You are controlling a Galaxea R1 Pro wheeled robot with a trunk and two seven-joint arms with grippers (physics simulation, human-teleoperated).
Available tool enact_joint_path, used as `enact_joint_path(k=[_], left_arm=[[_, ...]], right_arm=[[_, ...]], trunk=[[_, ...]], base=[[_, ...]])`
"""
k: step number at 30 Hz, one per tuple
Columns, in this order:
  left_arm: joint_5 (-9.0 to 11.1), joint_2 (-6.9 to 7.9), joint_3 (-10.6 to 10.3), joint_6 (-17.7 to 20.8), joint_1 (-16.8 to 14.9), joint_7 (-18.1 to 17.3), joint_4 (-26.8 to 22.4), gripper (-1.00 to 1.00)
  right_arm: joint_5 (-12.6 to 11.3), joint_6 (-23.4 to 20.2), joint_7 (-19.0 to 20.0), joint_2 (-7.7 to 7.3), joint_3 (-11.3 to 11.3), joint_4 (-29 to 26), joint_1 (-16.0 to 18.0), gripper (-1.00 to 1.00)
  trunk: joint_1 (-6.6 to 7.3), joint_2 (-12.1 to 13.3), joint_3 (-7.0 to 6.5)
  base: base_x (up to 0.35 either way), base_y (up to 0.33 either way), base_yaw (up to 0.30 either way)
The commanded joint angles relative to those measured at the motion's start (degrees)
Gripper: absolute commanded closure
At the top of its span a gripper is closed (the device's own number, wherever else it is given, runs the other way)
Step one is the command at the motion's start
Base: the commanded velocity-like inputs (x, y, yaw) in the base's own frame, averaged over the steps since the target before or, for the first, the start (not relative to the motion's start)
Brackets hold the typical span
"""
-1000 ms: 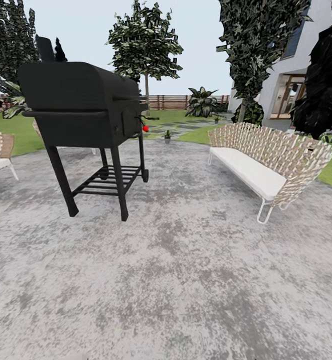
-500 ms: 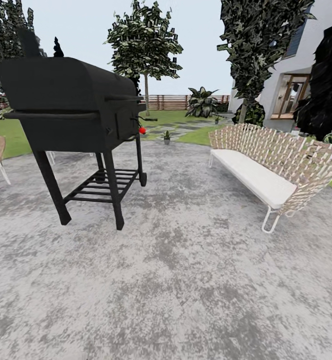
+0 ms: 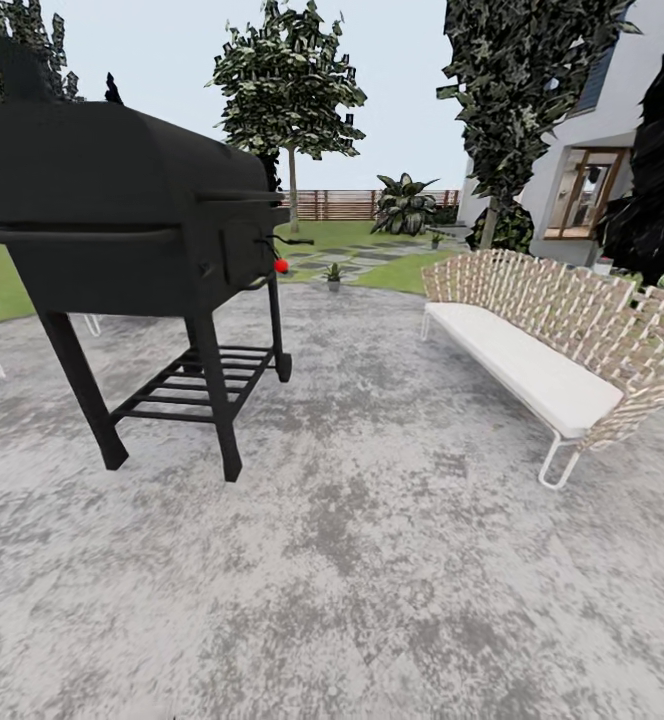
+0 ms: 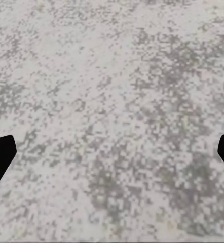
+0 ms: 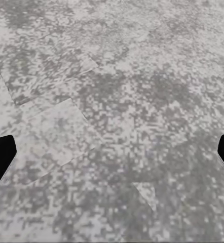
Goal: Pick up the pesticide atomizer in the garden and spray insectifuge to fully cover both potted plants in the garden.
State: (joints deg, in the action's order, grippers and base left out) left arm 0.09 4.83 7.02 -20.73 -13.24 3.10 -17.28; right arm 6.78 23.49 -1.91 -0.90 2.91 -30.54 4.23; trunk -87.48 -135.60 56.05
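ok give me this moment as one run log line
phase: crossing patio | ahead: potted plant, red knob on grill | sofa right | left gripper open, empty | right gripper open, empty

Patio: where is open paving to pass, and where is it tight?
Open paving runs between the black grill and the woven bench, toward a small potted plant at the lawn edge. It narrows beside the grill's legs.
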Motion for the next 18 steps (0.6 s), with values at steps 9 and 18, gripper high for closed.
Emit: enact_joint_path(k=[9, 18], left_arm=[[0.0, -0.04, -0.1, -0.2, 0.0, 0.1, 0.1, -1.00], [0.0, -0.08, -0.1, -0.2, 0.0, 0.1, 0.1, -1.00]], right_arm=[[0.5, 0.1, -0.2, 0.03, 0.2, 0.0, 0.0, -1.00], [0.5, 0.1, -0.2, 0.05, 0.1, 0.0, 0.0, -1.00]], trunk=[[-0.02, 0.0, 0.05], [-0.02, 0.0, 0.05]], base=[[0.337, -0.062, -0.075], [0.319, -0.167, -0.093]])
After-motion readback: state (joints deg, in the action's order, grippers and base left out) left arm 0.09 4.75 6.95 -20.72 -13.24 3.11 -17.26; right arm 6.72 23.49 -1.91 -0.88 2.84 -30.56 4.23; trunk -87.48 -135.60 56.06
